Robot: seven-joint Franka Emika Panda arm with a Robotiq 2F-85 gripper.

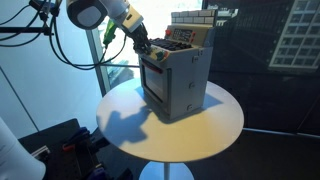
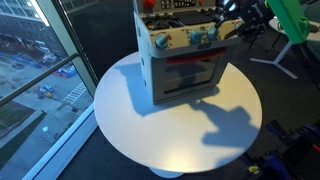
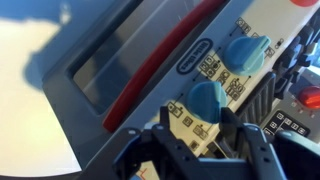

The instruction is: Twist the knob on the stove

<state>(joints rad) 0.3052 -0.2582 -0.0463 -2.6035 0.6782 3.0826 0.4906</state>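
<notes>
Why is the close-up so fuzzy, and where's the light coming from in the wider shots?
Wrist view: the camera sits very near, so the blue knob and dark claw look soft-edged. In an exterior view the stove throws a hard shadow on the white table. In an exterior view a window shows daylight outside, and an arm-shaped shadow falls on the table.

Arm (image 1: 112, 17) extended, claw (image 3: 200, 128) tilted (fingers parted)

Oval logo (image 3: 196, 55) on stove (image 3: 120, 105) reads 'Little Tikes'.

Stove (image 1: 180, 80) stands on table (image 1: 222, 124).
</notes>
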